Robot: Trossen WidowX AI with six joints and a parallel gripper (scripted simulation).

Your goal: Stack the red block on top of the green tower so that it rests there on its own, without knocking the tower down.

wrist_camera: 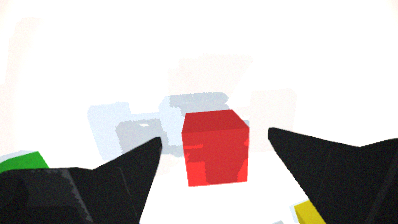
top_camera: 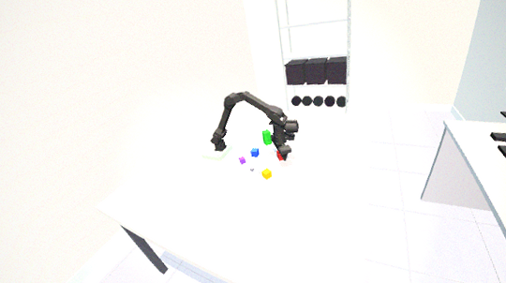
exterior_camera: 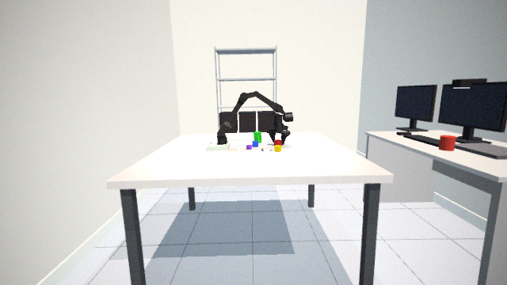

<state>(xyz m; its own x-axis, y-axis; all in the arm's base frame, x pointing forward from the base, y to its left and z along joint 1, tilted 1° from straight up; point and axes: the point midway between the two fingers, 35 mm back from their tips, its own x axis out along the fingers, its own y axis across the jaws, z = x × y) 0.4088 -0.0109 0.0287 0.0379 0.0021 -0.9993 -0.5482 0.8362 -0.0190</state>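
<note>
Before you: one gripper, pincer spread, nothing pinched; one red block, on the table below its fingers; one green tower, upright, left of the block; one yellow cube, on the near side.

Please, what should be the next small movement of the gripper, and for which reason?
Probably lower the gripper slightly, then close it: the red block appears between the open fingers in the wrist view, with a visible gap on each side, and it is not yet gripped.
</note>
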